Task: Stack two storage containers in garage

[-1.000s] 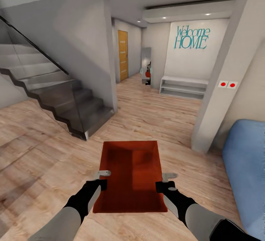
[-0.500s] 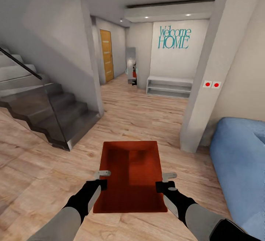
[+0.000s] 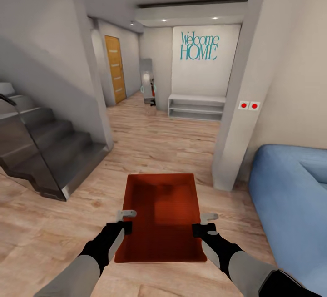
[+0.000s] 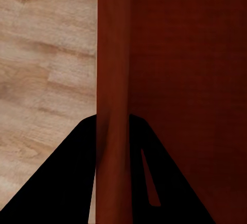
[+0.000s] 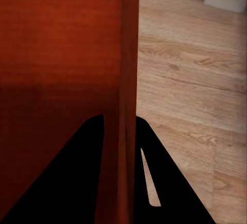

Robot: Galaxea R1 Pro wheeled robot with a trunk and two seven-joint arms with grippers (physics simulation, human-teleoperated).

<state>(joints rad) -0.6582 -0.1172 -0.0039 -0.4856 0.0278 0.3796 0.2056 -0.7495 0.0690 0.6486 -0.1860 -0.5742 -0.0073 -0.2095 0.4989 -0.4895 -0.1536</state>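
Wrist views show each hand (image 4: 113,147) (image 5: 119,147) astride container (image 3: 160,215) walls.

Ahead of you, teal "Welcome HOME" lettering (image 3: 199,46) hangs above a low white shelf (image 3: 196,106). A yellow door (image 3: 115,68) stands beyond the dark staircase (image 3: 43,151); a blue sofa (image 3: 290,197) sits at your right.

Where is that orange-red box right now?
In the head view, the storage container is front and centre, carried above the wood floor, its side walls pinched by the left gripper and right gripper, blue sofa to its right.
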